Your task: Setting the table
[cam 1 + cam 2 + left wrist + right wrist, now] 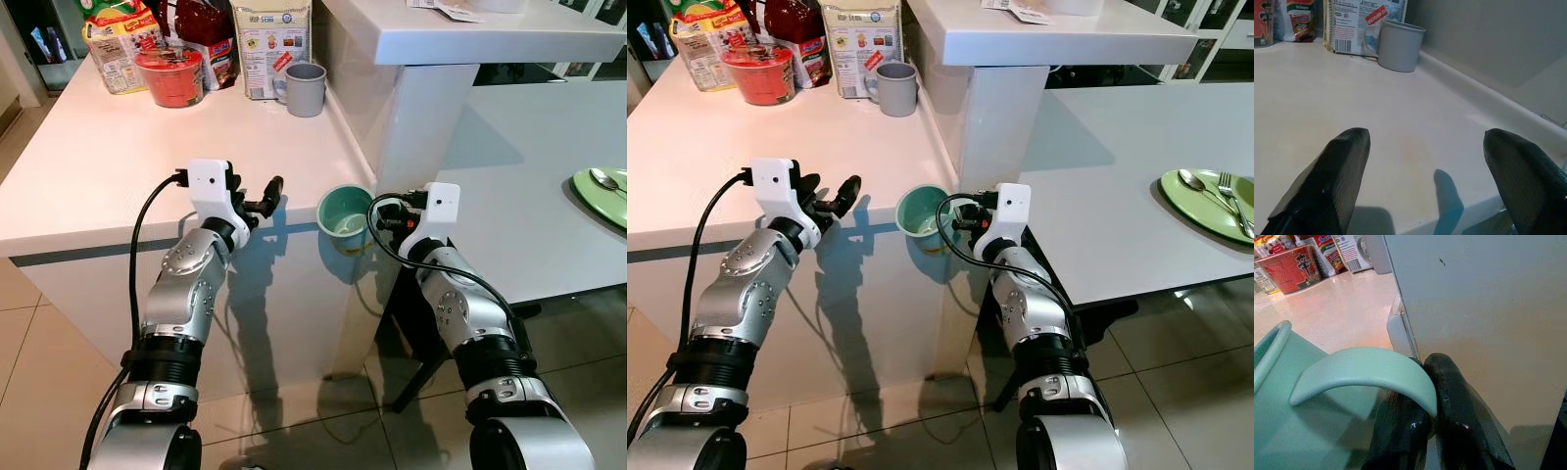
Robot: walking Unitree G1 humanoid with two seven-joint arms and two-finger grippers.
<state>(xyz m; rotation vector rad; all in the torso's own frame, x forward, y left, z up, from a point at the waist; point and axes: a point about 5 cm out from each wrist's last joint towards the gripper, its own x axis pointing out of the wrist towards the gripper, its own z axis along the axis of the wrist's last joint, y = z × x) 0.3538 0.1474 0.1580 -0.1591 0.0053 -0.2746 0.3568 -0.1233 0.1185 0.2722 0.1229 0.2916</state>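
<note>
Though its lower body is cut off behind the right gripper in the wrist view, the green mug hangs off the white counter's corner, mouth tilted up toward the head camera, handle back toward the wrist, both black fingers pinched on that handle. Left gripper hovers over the counter edge, fingers spread wide; a grey mug and food packets stand beyond.

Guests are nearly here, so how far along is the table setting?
Done: a green plate with a spoon and fork already sits on the dining table. In hand: the right gripper is shut on the handle of a mint green mug, held at the counter's corner, not yet on the table. The left gripper is open over the counter. Left: carrying the mug across to the plate.
</note>
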